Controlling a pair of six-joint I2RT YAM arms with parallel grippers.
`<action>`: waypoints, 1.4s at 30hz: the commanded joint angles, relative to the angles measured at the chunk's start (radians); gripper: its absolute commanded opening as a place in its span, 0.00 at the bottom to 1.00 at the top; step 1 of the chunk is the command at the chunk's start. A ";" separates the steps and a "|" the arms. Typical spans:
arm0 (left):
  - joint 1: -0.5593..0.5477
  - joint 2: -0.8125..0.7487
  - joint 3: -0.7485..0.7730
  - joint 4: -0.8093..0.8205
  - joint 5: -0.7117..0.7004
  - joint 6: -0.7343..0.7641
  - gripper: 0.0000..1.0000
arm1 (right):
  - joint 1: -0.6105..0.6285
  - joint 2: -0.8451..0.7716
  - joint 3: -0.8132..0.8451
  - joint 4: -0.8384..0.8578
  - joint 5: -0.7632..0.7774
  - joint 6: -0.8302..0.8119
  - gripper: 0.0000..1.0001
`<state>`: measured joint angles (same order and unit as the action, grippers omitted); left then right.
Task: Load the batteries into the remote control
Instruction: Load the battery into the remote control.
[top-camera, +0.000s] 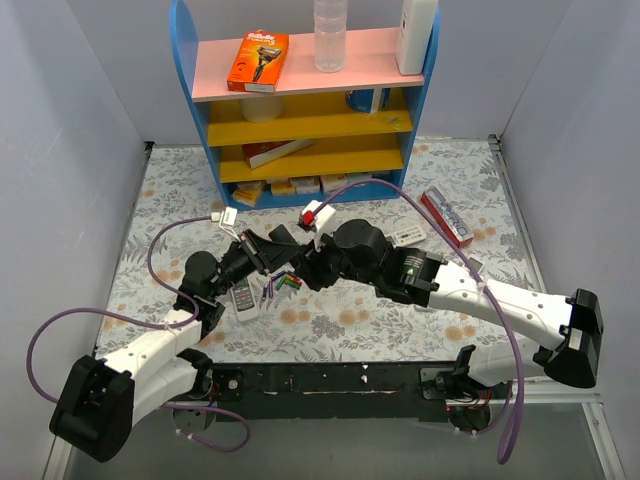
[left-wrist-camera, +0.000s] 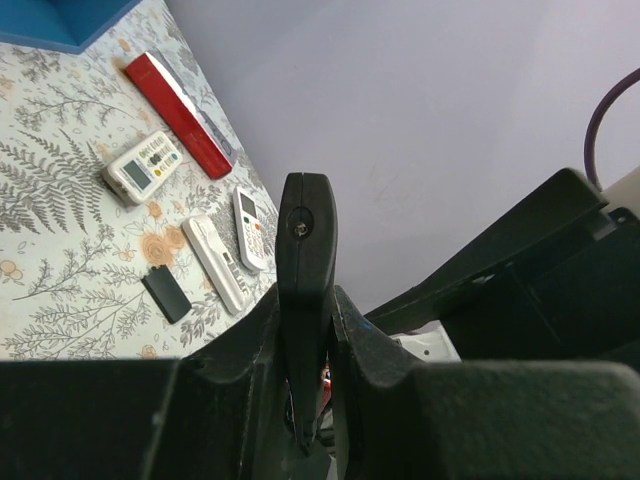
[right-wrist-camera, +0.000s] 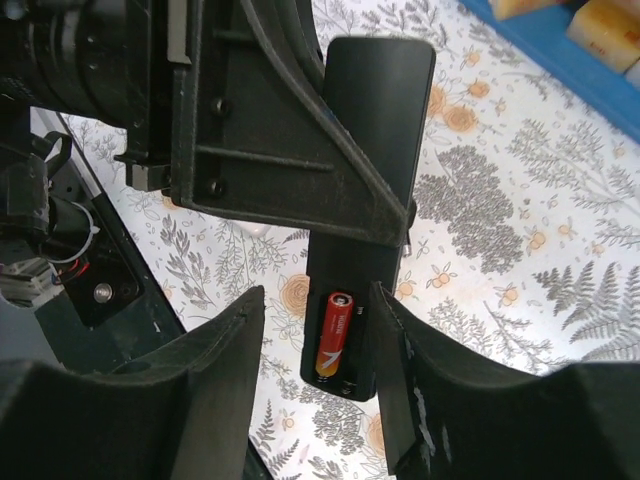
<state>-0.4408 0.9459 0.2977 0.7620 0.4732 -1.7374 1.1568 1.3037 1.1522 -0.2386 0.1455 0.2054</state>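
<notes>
My left gripper (top-camera: 262, 252) is shut on the black remote control (left-wrist-camera: 305, 240), seen edge-on between its fingers (left-wrist-camera: 255, 335), and holds it above the table. In the right wrist view the remote (right-wrist-camera: 378, 120) faces me with its battery compartment open. One red-orange battery (right-wrist-camera: 337, 335) lies in that compartment. My right gripper (right-wrist-camera: 315, 370) is open and empty, with its jaws on either side of the remote's compartment end. The loose batteries (top-camera: 287, 284) lie on the cloth just below both grippers (top-camera: 312, 268).
A grey-white remote (top-camera: 243, 300) lies by the loose batteries. A red box (left-wrist-camera: 180, 115), a white display remote (left-wrist-camera: 143, 165), two slim white remotes (left-wrist-camera: 215, 262) and a small black cover (left-wrist-camera: 166, 294) lie to the right. A blue shelf (top-camera: 310, 100) stands behind.
</notes>
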 joint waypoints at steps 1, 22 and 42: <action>-0.003 0.011 0.049 0.037 0.071 -0.004 0.00 | -0.003 -0.070 0.052 -0.027 -0.027 -0.116 0.52; -0.004 0.053 0.185 -0.125 0.232 0.087 0.00 | -0.003 -0.161 0.075 -0.258 -0.322 -0.771 0.51; -0.003 0.070 0.268 -0.236 0.338 0.173 0.00 | -0.006 -0.110 0.070 -0.156 -0.282 -0.798 0.29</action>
<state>-0.4408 1.0191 0.5190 0.5430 0.7769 -1.5982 1.1538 1.1839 1.1843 -0.4591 -0.1497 -0.5804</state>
